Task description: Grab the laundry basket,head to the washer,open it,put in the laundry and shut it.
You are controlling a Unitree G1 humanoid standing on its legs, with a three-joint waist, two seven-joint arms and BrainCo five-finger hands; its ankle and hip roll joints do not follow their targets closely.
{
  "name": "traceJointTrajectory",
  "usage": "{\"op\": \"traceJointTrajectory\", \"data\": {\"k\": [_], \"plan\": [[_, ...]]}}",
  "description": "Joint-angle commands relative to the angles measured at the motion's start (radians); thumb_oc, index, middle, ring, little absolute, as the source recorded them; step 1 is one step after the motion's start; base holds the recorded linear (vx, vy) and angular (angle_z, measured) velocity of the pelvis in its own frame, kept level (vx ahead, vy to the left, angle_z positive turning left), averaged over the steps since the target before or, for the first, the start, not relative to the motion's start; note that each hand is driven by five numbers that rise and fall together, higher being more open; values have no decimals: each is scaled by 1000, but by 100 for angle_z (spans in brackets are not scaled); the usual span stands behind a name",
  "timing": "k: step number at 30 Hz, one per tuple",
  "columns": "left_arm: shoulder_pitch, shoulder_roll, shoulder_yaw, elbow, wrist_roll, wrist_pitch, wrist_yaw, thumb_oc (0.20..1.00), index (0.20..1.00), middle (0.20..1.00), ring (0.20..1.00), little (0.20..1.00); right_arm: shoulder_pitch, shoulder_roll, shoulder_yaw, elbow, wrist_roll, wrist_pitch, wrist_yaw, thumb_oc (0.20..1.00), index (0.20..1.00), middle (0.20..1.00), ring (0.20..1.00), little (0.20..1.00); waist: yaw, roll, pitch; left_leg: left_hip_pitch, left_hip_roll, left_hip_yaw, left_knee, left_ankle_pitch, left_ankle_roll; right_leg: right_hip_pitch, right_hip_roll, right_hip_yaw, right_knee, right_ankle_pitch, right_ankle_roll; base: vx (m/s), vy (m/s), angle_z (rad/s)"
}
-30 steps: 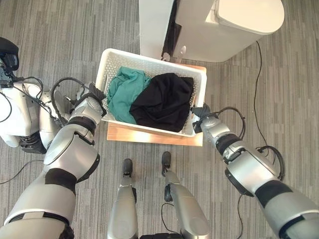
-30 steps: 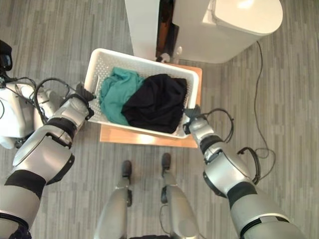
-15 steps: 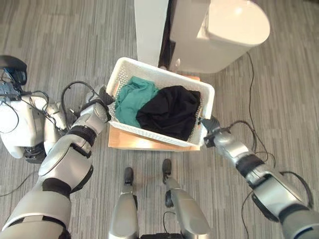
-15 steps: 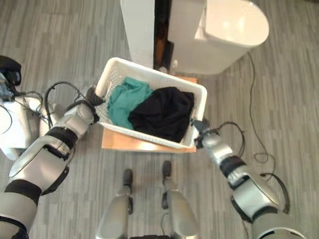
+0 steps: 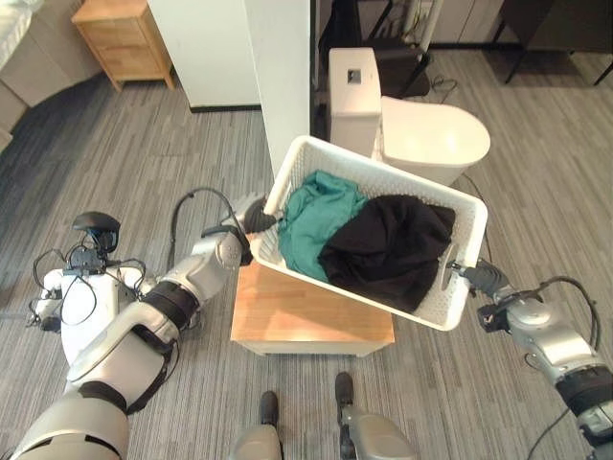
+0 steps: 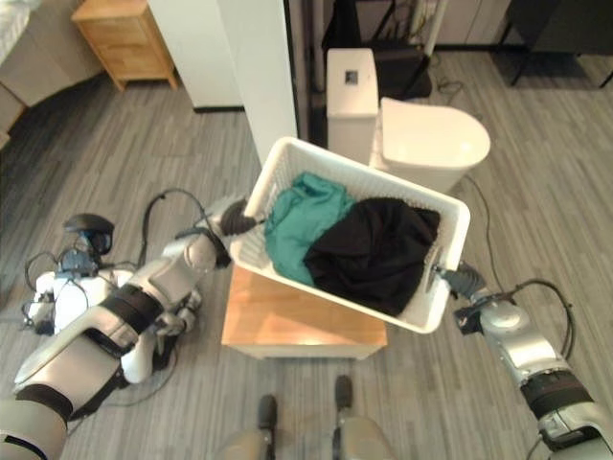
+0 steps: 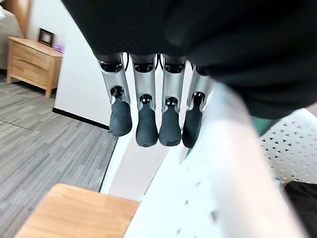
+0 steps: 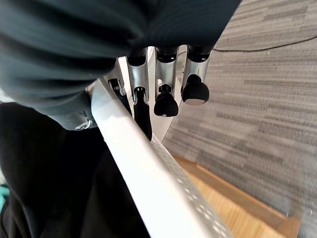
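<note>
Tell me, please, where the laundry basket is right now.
In the left eye view the laundry basket hangs tilted above the wooden table, between the left hand and right hand.

- Basket (image 5: 287, 177): white, perforated walls.
- Clothes inside: one teal garment (image 5: 316, 216), one black garment (image 5: 388, 249).
- Low table (image 5: 306, 316): light wood.
- Floor (image 5: 124, 153): grey, striped planks.
- Toilet (image 5: 431, 139): white.
- Cabinet (image 5: 120, 34): light wood.

One basket (image 5: 460, 216), two garments (green (image 5: 311, 220), black (image 5: 388, 249)), one low table (image 5: 306, 316)
</note>
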Motion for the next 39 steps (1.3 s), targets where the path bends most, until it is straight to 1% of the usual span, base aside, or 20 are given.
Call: {"op": "traceJointTrajectory", "data": {"k": [1,7,11,16,19,20,21,22,23,24,25,26,27,28,30,33,36,37,38,39], "plan": [[-54,-5,-39,104,41,-29,9,200,200,200,200,200,20,-96,-81,-26,26,-62,9,200,200,200,200,200,27,-19,-130,-47,12,-24,19,-1,9,3,-37,7,141,-158,77,-1,-89,3],[-81,-60,-45,157,37,-23,16,200,200,200,200,200,27,-124,-96,-10,42,-70,5,200,200,200,200,200,15,-15,-143,-65,33,-37,19,23,-3,6,-16,11,113,-155,61,-38,-66,3],[-146,-101,-56,226,27,-26,43,200,200,200,200,200,-33,-137,-78,17,71,-87,-23,200,200,200,200,200,10,-30,-106,-129,16,-119,84,24,-13,-27,-19,30,111,-133,61,-159,2,1],[-206,-121,-71,347,9,-40,71,200,200,200,200,200,-191,-120,8,106,77,-98,-36,200,200,200,200,200,1,-30,-84,-146,-29,-310,161,-47,-14,-103,-17,127,146,-104,83,-179,155,-32],[-211,-108,-75,408,0,-46,73,200,200,200,200,200,-263,-108,58,130,68,-86,-36,200,200,200,200,200,-20,-21,-60,-122,-62,-325,213,-113,-1,-167,-4,234,230,-98,107,-178,291,-118],[-212,-108,-74,409,0,-47,73,200,200,200,200,200,-265,-108,60,131,68,-86,-37,200,200,200,200,200,-17,-21,-58,-122,-62,-320,216,-116,0,-168,-2,239,233,-99,108,-303,445,-101],[-208,-128,-49,480,-26,-57,72,200,200,200,200,200,-331,-89,100,168,56,-77,-34,200,200,200,200,200,-26,-15,-39,-85,-99,-276,213,-171,21,-215,-15,334,240,-49,163,-237,326,-82],[-209,-127,-49,481,-26,-58,73,200,200,200,200,200,-335,-88,102,170,56,-78,-34,200,200,200,200,200,-24,-18,-41,-88,-102,-272,210,-166,22,-218,-17,339,237,-45,165,-491,631,-109],[-217,-126,-46,508,-36,-69,79,200,200,200,200,200,-408,-63,140,239,20,-64,-27,200,200,200,200,200,-26,-18,-41,-77,-136,-181,203,-195,45,-245,-55,399,173,11,213,-407,422,-214],[-224,-123,-55,514,-33,-71,84,200,200,200,200,200,-437,-42,155,275,19,-62,-31,200,200,200,200,200,-21,-24,-38,-94,-145,-125,212,-195,57,-280,-73,394,168,26,224,-555,506,-250],[-229,-128,-68,511,-31,-70,85,200,200,200,200,200,-455,-17,162,298,31,-63,-39,200,200,200,200,200,-14,-17,-26,-109,-140,-70,225,-196,67,-306,-90,323,188,5,204,-306,197,-219],[-229,-128,-68,511,-31,-70,85,200,200,200,200,200,-456,-16,163,299,31,-63,-39,200,200,200,200,200,-13,-19,-28,-112,-142,-68,224,-193,66,-310,-92,325,188,7,204,-427,183,-153],[-234,-109,-81,476,-21,-66,78,200,200,200,200,200,-456,0,162,310,21,-60,-38,200,200,200,200,200,-8,-5,-21,-143,-138,-11,228,-170,80,-296,-134,158,272,-50,152,-398,154,-158],[-228,-99,-83,460,-16,-64,74,200,200,200,200,200,-452,13,167,318,7,-61,-38,200,200,200,200,200,-3,2,-21,-152,-129,16,228,-159,91,-277,-138,111,354,-80,136,-467,190,-145],[-209,-70,-80,429,-19,-61,67,200,200,200,200,200,-456,48,177,337,-2,-61,-28,200,200,200,200,200,15,13,-33,-155,-108,56,207,-134,108,-251,-133,77,477,-131,112,-243,125,-104],[-185,-36,-63,414,-31,-60,70,200,200,200,200,200,-473,106,192,406,-23,-66,-25,200,200,200,200,200,60,19,-61,-160,-85,121,175,-105,120,-163,-160,-9,545,-198,93,-172,34,-121],[-181,-20,-52,403,-39,-55,77,200,200,200,200,200,-480,144,204,423,-34,-62,-20,200,200,200,200,200,107,-11,-97,-184,-71,186,143,-77,111,-32,-167,-46,431,-228,99,-210,-225,-128],[-188,-9,-24,427,-55,-61,87,200,200,200,200,200,-531,167,231,439,-20,-65,-26,200,200,200,200,200,138,-44,-97,-248,-28,245,151,-43,80,8,-151,-33,257,-237,116,-295,-404,-123],[-188,-9,-24,427,-55,-61,87,200,200,200,200,200,-531,167,231,439,-20,-65,-26,200,200,200,200,200,138,-44,-98,-249,-28,246,151,-43,80,7,-151,-32,256,-236,116,-357,-507,-128],[-181,-11,-6,434,-65,-64,92,200,200,200,200,200,-544,169,238,445,-9,-68,-29,200,200,200,200,200,140,-57,-90,-272,6,244,140,-5,62,1,-120,-7,214,-242,100,-215,-383,-98]]}}
